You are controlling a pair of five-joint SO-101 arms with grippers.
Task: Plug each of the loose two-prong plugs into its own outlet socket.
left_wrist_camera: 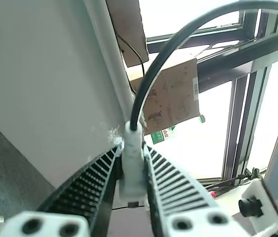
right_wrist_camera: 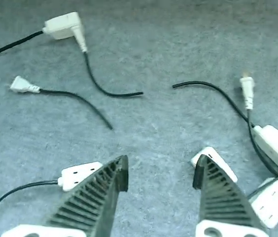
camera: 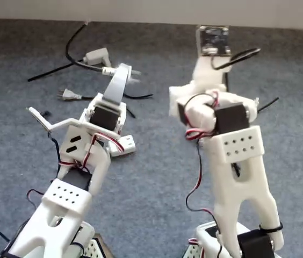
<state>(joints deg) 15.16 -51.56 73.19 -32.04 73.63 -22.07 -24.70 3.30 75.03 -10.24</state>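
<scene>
My left gripper (left_wrist_camera: 133, 148) is shut on a white two-prong plug (left_wrist_camera: 131, 168) and tilted up toward the wall, the plug's black cord (left_wrist_camera: 178, 44) arching overhead. In the high view this gripper (camera: 120, 75) is raised above the carpet. My right gripper (right_wrist_camera: 161, 165) hangs open over the carpet, nothing between its fingers. A white outlet socket (right_wrist_camera: 80, 175) lies just beside one finger, another socket (right_wrist_camera: 214, 159) beside the other. A small loose plug (right_wrist_camera: 23, 85) and an angled white plug (right_wrist_camera: 62, 24) lie farther off. A further plug (right_wrist_camera: 247, 86) lies to the side.
Two more white sockets (right_wrist_camera: 277, 145) (right_wrist_camera: 272, 197) sit at the edge of the right wrist view with black cords (right_wrist_camera: 213, 91) trailing across grey carpet. In the high view a loose plug (camera: 70, 95) and a socket (camera: 123, 144) lie near the left arm.
</scene>
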